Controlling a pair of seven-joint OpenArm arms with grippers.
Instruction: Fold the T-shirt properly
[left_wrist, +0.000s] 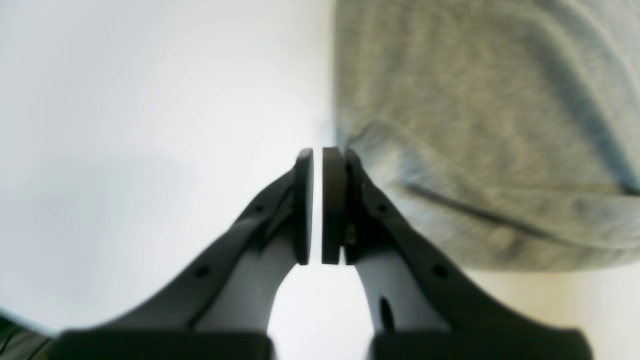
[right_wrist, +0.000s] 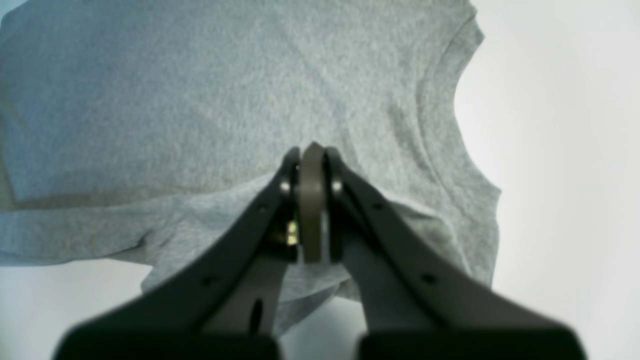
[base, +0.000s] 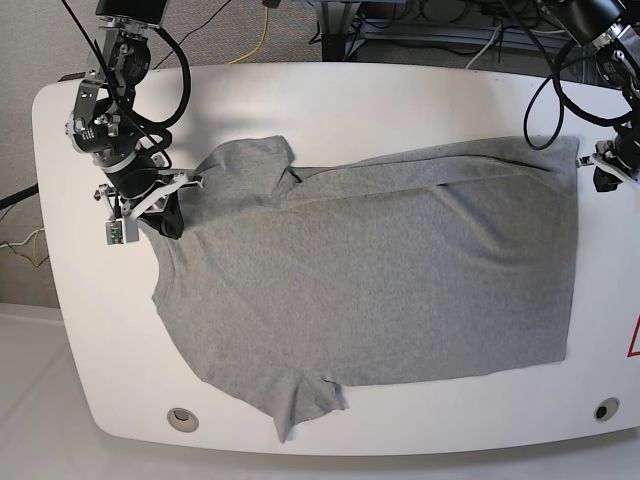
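My right gripper (right_wrist: 312, 155) sits closest, pressed together on nothing I can see, hovering over the T-shirt (right_wrist: 210, 100) near its collar, likely ready to take a shoulder. My left gripper (left_wrist: 317, 155) is nearly pressed together too, empty, just beside the hem corner. Beyond, the shirt lies spread across the white worktop (base: 330, 110).

White table (base: 330, 100) bears the grey T-shirt (base: 380, 290).
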